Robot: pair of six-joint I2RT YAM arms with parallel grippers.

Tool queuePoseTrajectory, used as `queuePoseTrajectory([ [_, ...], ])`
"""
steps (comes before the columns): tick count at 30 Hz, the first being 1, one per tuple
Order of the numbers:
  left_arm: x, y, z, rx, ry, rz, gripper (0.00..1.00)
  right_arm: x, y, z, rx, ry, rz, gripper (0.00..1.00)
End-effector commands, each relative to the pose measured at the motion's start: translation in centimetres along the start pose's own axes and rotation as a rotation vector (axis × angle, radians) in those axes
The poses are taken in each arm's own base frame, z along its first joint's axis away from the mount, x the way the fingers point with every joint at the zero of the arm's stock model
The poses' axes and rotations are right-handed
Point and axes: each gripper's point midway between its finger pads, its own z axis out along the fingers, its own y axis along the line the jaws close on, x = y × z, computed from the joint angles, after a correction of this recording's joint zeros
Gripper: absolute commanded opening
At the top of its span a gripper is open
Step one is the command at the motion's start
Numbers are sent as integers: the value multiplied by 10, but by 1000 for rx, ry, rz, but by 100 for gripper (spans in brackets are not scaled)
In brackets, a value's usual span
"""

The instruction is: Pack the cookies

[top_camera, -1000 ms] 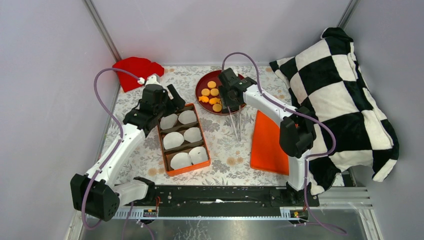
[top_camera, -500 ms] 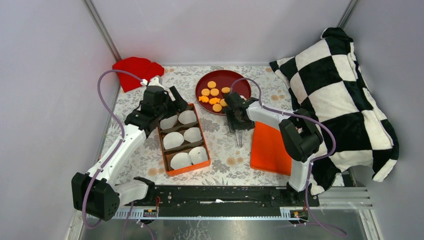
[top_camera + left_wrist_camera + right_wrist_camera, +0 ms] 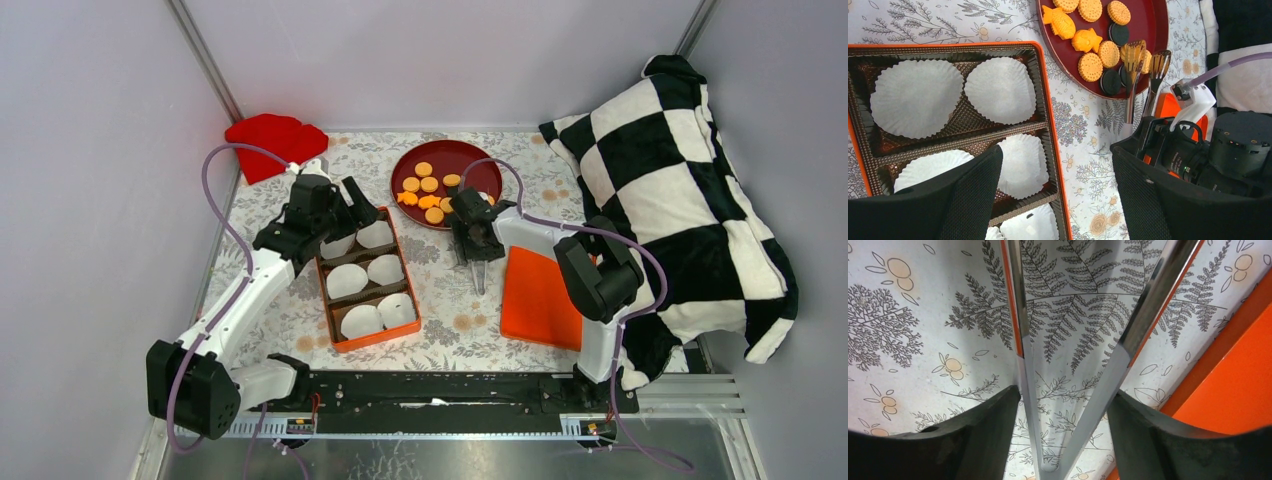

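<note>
One right end effector (image 3: 1065,394) clamping tongs (image 3: 1148,305), withdrawn from plate (image 3: 475,163), left end effector (image 3: 1055,150) released

Top external: high, behind near edge, angled down over whole table (image 3: 450,300). Left wrist: mid-height, facing down; orange box (image 3: 948,46) and cookies (image 3: 1091,67) shared with top. Right wrist: close to table, along tongs (image 3: 1148,305), shared by all three.

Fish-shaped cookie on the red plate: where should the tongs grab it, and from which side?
Probably across its narrow body, coming straight down from above. The fish-shaped cookie lies flat on the red plate, so only its edges offer a hold; the side toward the plate's rim is bare, while another fish-shaped cookie crowds one end.
</note>
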Motion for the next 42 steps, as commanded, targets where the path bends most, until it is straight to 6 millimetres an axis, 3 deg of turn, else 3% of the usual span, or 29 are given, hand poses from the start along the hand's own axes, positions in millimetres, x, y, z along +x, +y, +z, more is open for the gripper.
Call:
queuePoseTrajectory([
  [1, -1, -4, 4, 30, -13, -5, 85, 11, 8, 29, -22, 47, 24, 58],
  [4, 2, -3, 5, 32, -5, -5, 84, 12, 6, 30, -11, 51, 22, 30],
  [6, 3, -3, 4, 35, -2, -4, 84, 12, 4, 28, 0, 52, 18, 23],
  [10, 2, -4, 2, 39, -6, -1, 84, 0, -6, 4, 39, 12, 8, 23],
  [16, 2, -7, 0, 55, -5, -3, 84, -33, -12, -65, 25, -104, -10, 27],
  [21, 3, -16, -3, 99, 1, -6, 84, -53, -13, -106, 6, -166, -23, 36],
  [31, -2, -30, -14, 166, -9, 10, 85, -73, -13, -137, 5, -206, -31, 46],
  [36, -1, -36, -18, 202, 1, 8, 85, -70, -14, -138, 14, -165, -49, 45],
  [42, 0, -30, -22, 185, -22, 17, 85, -73, -15, -143, 4, -214, -34, 45],
])
